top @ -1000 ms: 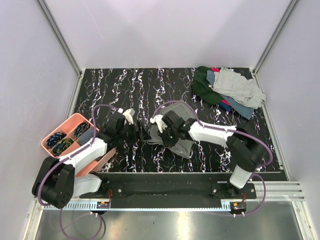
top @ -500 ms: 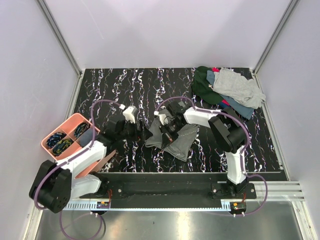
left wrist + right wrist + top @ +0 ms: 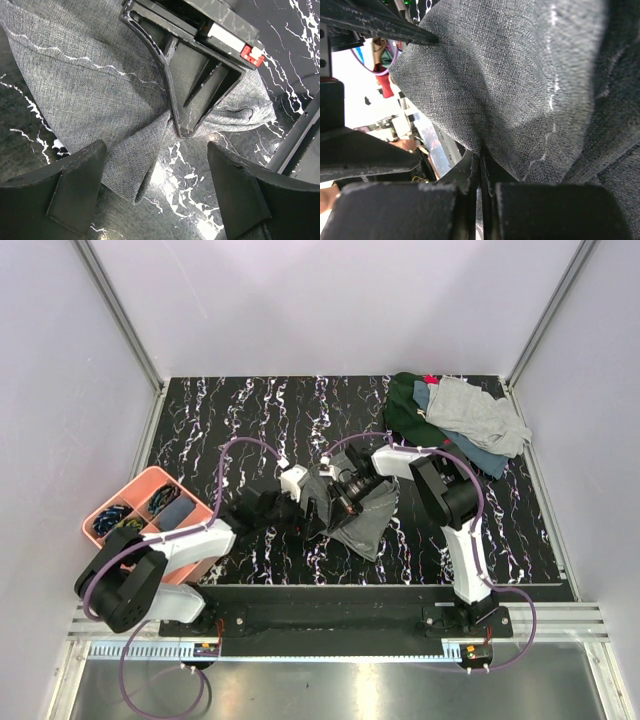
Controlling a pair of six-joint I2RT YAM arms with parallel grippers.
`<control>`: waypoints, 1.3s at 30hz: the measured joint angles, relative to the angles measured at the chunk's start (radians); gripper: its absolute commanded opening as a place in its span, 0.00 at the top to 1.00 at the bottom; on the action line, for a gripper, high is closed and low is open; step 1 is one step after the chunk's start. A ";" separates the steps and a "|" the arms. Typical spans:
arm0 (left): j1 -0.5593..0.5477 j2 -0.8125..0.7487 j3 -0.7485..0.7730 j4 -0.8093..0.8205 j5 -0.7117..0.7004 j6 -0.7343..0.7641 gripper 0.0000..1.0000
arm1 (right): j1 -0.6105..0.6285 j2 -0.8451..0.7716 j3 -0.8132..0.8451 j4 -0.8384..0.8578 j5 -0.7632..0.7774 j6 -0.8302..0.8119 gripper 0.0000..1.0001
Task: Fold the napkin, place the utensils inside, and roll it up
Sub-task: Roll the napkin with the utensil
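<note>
Right wrist view: the right claw (image 3: 480, 162) is pinched tight on a fold of the grey napkin (image 3: 520, 75). The left claw (image 3: 155, 185) gapes wide, a napkin corner between its fingers. The napkin lies mid-bench (image 3: 230, 410). At the left edge, the pink tray (image 3: 135, 480) has compartments holding dark items too small to name. The cloth heap (image 3: 455, 420) fills the far right corner.

napkin (image 3: 368, 522) centre; cloth heap (image 3: 455, 420) behind, right; tray (image 3: 150, 472) left.
</note>
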 measured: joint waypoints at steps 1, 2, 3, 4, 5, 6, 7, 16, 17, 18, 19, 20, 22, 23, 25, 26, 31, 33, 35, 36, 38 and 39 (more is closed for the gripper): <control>-0.002 0.004 0.000 0.005 0.000 0.006 0.16 | -0.004 0.005 0.002 -0.006 -0.008 -0.001 1.00; -0.003 0.006 0.000 0.007 0.000 0.011 0.17 | -0.007 0.009 0.005 -0.012 -0.014 -0.002 1.00; -0.004 0.008 0.000 0.008 0.000 0.016 0.18 | -0.010 0.012 0.008 -0.017 -0.018 -0.003 1.00; -0.005 0.010 0.000 0.008 0.000 0.020 0.18 | -0.013 0.018 0.013 -0.019 -0.025 -0.003 1.00; -0.006 0.011 0.000 0.009 0.000 0.022 0.19 | -0.016 0.021 0.015 -0.021 -0.032 -0.004 1.00; -0.008 0.012 0.000 0.009 -0.002 0.023 0.20 | -0.018 0.024 0.017 -0.023 -0.038 -0.004 1.00; -0.010 0.013 0.000 0.008 -0.004 0.025 0.21 | -0.021 0.029 0.020 -0.027 -0.042 -0.003 1.00; -0.032 0.037 0.000 -0.007 -0.053 0.038 0.38 | -0.039 0.071 0.043 -0.042 -0.085 -0.003 1.00; -0.040 0.041 0.000 -0.014 -0.069 0.043 0.39 | -0.040 0.074 0.043 -0.042 -0.090 -0.003 1.00; -0.045 0.044 0.000 -0.021 -0.078 0.046 0.41 | -0.040 0.076 0.044 -0.042 -0.093 -0.003 1.00; -0.051 0.047 0.000 -0.026 -0.089 0.049 0.46 | -0.040 0.077 0.045 -0.042 -0.095 -0.003 1.00; -0.056 0.049 0.000 -0.030 -0.101 0.051 0.48 | -0.040 0.079 0.047 -0.043 -0.098 -0.003 1.00; -0.064 0.053 0.000 -0.034 -0.123 0.058 0.56 | -0.041 0.079 0.047 -0.043 -0.101 -0.003 1.00; -0.067 0.053 0.000 -0.037 -0.134 0.065 0.63 | -0.042 0.079 0.047 -0.043 -0.102 -0.003 1.00; -0.072 0.055 0.003 -0.043 -0.154 0.070 0.72 | -0.042 0.079 0.047 -0.045 -0.104 -0.003 1.00; -0.074 0.060 0.008 -0.049 -0.164 0.077 0.80 | -0.043 0.079 0.048 -0.045 -0.104 -0.003 1.00; -0.077 0.106 0.051 -0.081 -0.187 0.081 1.00 | -0.046 0.079 0.050 -0.048 -0.101 -0.003 1.00; -0.078 0.125 0.067 -0.096 -0.192 0.086 1.00 | -0.046 0.078 0.053 -0.049 -0.095 -0.003 0.97; -0.079 0.133 0.080 -0.114 -0.195 0.086 1.00 | -0.046 0.075 0.054 -0.049 -0.085 -0.002 0.78; -0.079 0.135 0.087 -0.124 -0.195 0.087 1.00 | -0.046 0.069 0.054 -0.050 -0.074 -0.002 0.70; -0.079 0.140 0.103 -0.151 -0.193 0.087 1.00 | -0.047 0.048 0.053 -0.049 -0.053 0.004 0.61; -0.079 0.143 0.112 -0.166 -0.191 0.087 1.00 | -0.047 0.032 0.052 -0.048 -0.043 0.010 0.60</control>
